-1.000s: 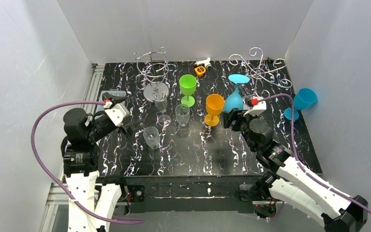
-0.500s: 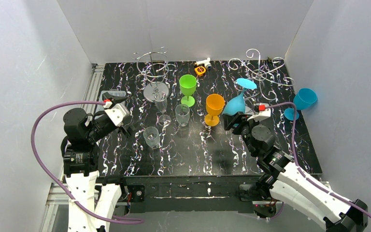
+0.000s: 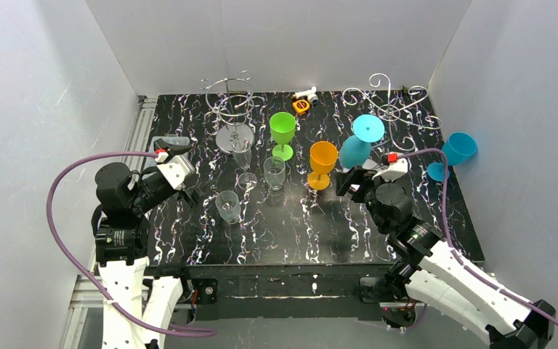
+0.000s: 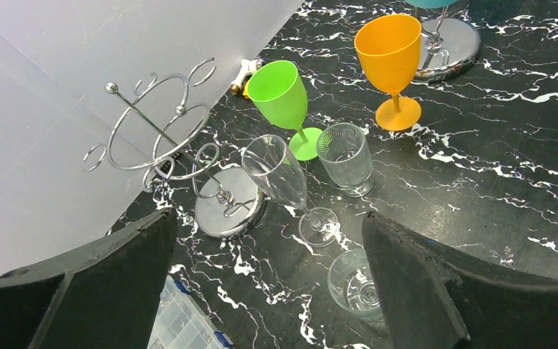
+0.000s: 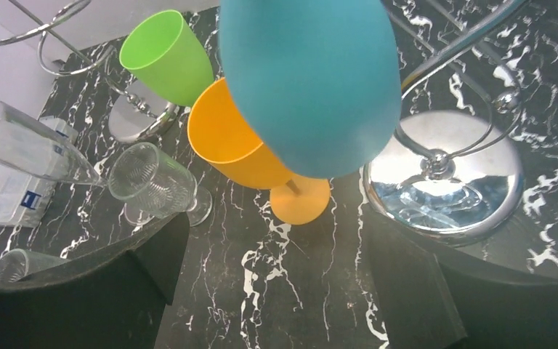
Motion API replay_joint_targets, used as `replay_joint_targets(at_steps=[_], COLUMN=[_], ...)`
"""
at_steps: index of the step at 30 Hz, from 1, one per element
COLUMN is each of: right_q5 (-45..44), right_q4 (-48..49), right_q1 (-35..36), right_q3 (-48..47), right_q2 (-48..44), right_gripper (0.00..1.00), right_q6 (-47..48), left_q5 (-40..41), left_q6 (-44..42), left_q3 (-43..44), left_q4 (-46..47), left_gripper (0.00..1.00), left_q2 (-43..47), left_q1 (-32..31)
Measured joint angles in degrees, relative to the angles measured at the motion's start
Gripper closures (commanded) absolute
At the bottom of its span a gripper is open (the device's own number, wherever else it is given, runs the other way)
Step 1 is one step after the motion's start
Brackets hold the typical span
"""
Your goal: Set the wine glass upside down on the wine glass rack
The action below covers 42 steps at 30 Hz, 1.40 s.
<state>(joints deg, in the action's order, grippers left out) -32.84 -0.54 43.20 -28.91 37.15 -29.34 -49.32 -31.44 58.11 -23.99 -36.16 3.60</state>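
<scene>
On the black marbled table [image 3: 298, 233] stand two wire racks, one at the back left [image 3: 231, 109] and one at the back right [image 3: 392, 109]. Nearer the front, the left gripper [image 3: 191, 193] hangs with its fingers spread wide and nothing between them. The right gripper [image 3: 354, 183] sits just below the blue glass [image 3: 356, 149], its fingers wide apart and not touching the bowl. That glass hangs upside down and tilted, foot up by the right rack's wire arm, with the orange glass [image 3: 322, 161] just left of it and the green glass [image 3: 282, 131] and clear glasses [image 3: 273, 173] farther left.
</scene>
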Motion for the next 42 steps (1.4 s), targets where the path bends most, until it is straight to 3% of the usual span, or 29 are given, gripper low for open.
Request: replay_joint_targets(at_steps=[5,12,18,23,27,34,42], right_q5=[1.42,6.69,7.41,-0.37,-7.32,-10.67,-7.74], right_q4=[-10.75,-28.41,-38.8,-46.66,-49.9,-50.77,-49.96], right_q1=[0.0,0.0,0.0,0.0,0.0,-0.07,-0.07], right_q3=[-8.5,-27.91,-49.27,-62.51,-66.58,-71.06,-82.58], right_q2=[-1.2,-0.02,9.27,19.45,25.22,33.92,43.45], right_gripper=[0.02,0.19,0.25,0.29,0.3,0.36,0.55], right_q6=[2.23,4.55,4.44,4.76,5.66,9.4,16.22], left_q5=[-0.02,-0.26,-0.72,-3.54,-6.14,-1.53,2.29], left_q6=[0.26,0.59,1.29,3.08,6.95,8.61,6.88], left_q3=[0.0,0.02,0.52,1.86,3.82,9.29,6.27], left_q4=[-0.02,-0.2,-0.68,-0.42,1.99,5.55,5.42], left_gripper=[0.02,0.02,0.02,0.02,0.02,0.02,0.02], left_q2=[0.0,0.0,0.0,-0.13,-3.43,-14.67,-12.17], left_q1=[0.0,0.0,0.0,0.0,-2.05,-15.1,-16.26])
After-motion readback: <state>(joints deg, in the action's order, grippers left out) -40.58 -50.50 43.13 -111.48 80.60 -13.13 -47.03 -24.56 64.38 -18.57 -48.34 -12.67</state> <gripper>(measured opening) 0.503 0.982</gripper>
